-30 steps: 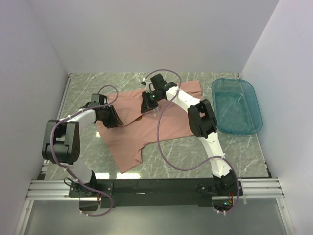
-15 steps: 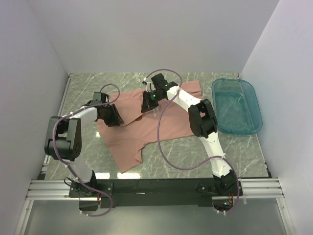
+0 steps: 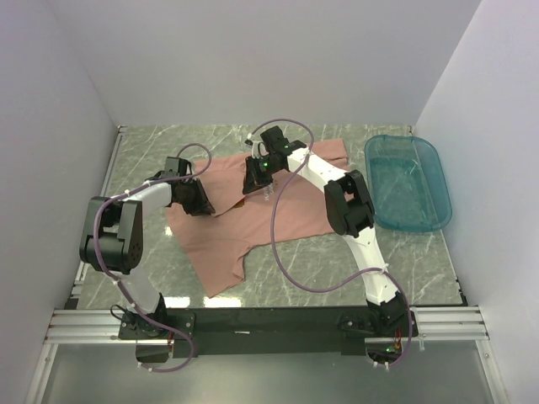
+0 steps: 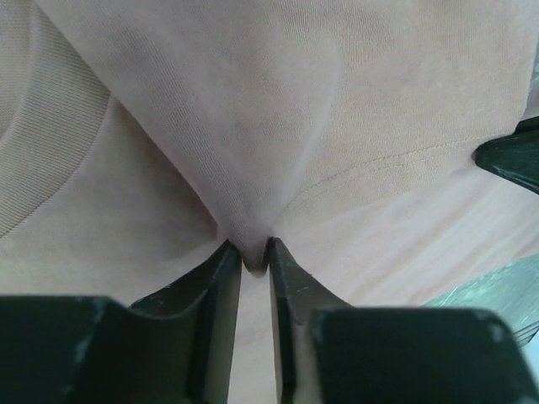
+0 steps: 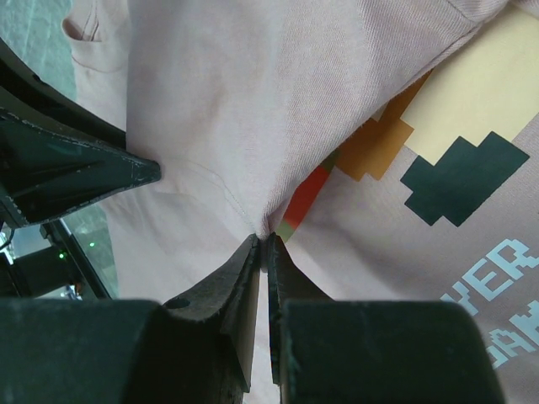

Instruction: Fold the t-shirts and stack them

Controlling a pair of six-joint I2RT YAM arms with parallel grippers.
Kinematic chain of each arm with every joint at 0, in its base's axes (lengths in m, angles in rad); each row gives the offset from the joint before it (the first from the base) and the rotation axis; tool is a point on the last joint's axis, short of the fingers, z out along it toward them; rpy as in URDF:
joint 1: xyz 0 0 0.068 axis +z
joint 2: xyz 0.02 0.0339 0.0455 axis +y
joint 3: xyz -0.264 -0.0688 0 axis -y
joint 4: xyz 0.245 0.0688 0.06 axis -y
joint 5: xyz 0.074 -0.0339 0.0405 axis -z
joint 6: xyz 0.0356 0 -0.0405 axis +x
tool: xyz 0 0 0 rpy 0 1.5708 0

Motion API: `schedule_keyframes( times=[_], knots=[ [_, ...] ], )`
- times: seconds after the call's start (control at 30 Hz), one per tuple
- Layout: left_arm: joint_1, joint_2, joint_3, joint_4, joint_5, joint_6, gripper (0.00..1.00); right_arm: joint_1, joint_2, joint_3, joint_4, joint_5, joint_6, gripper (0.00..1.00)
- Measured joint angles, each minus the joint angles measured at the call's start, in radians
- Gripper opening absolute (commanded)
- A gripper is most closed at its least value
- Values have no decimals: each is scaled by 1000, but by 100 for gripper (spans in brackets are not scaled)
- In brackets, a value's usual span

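From above, the dusty-pink t-shirt (image 3: 227, 231) is seen spread on the marble table (image 3: 152, 160), with the teal plastic tub (image 3: 408, 185) close beside it at the right. The left gripper (image 3: 200, 202) is set on a fold well inside the shirt's left edge, the right gripper (image 3: 257, 183) near its middle.

In the left wrist view, a raised fold of plain fabric is clamped between the fingertips (image 4: 227, 257).

In the right wrist view, a pinch of cloth beside the pixel-figure print (image 5: 446, 168) is clamped between nearly closed jaws.
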Motion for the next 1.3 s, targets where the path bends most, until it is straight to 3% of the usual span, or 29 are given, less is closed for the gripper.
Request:
schedule_keyframes(
  times=[0.2, 0.43, 1.3],
  knots=[
    [0, 0, 0, -1, 9, -1, 16, -3, 0, 0, 0, -5, 1, 13],
    [0, -13, 0, -1, 43, -17, 14, -9, 0, 0, 0, -8, 1, 13],
    [52, -71, -47, 0, 105, -98, 29, -33, 0, 0, -1, -10, 0, 13]
  ],
)
